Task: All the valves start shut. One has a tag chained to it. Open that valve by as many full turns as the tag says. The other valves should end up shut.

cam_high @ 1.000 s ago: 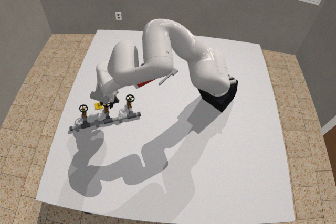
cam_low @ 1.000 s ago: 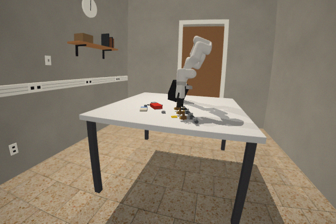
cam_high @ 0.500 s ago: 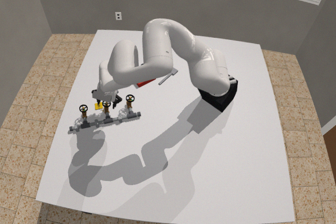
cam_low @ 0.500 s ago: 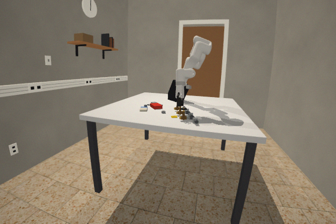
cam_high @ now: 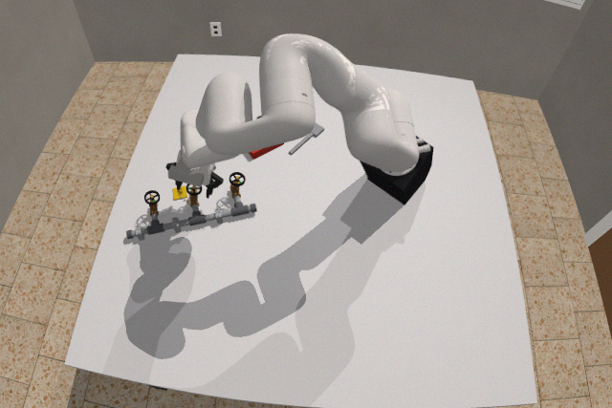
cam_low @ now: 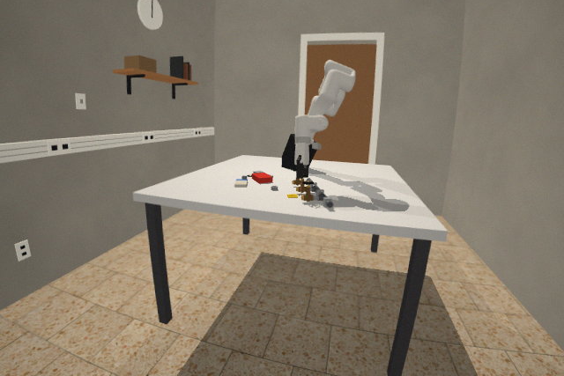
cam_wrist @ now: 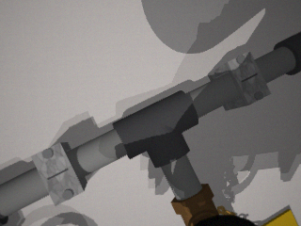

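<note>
Three valves with black handwheels stand in a row on a grey pipe: the left valve, the middle valve and the right valve. A yellow tag lies just behind the middle valve, chained to it. My gripper is open, with its fingers to either side of the middle valve's handwheel. In the wrist view I see the pipe's dark tee and the middle valve's brass stem; my fingers do not show there.
A red box and a grey bar lie behind the arm. A white-and-blue block and a small grey piece lie near them. The robot's black base stands at the right of the white table.
</note>
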`<action>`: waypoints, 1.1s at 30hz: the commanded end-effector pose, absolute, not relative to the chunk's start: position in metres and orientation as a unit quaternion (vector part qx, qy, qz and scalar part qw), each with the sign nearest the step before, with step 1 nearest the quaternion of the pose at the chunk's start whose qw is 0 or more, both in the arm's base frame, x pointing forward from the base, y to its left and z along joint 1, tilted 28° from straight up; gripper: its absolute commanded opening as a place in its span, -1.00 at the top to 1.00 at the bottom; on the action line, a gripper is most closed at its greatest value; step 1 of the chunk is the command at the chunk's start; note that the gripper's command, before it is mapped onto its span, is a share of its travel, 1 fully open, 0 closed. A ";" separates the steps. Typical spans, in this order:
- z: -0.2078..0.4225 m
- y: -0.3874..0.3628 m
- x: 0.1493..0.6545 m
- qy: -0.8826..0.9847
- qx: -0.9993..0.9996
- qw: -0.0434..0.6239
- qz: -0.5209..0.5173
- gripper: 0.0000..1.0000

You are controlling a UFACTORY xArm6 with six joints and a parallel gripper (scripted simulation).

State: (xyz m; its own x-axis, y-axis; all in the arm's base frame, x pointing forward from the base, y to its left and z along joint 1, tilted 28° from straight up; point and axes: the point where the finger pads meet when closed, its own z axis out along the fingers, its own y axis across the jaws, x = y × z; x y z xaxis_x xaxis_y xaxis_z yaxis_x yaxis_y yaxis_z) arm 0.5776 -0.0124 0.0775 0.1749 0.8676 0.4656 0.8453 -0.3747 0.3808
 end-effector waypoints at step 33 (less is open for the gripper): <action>0.079 -0.013 0.579 0.157 0.934 -0.125 0.296 -1.00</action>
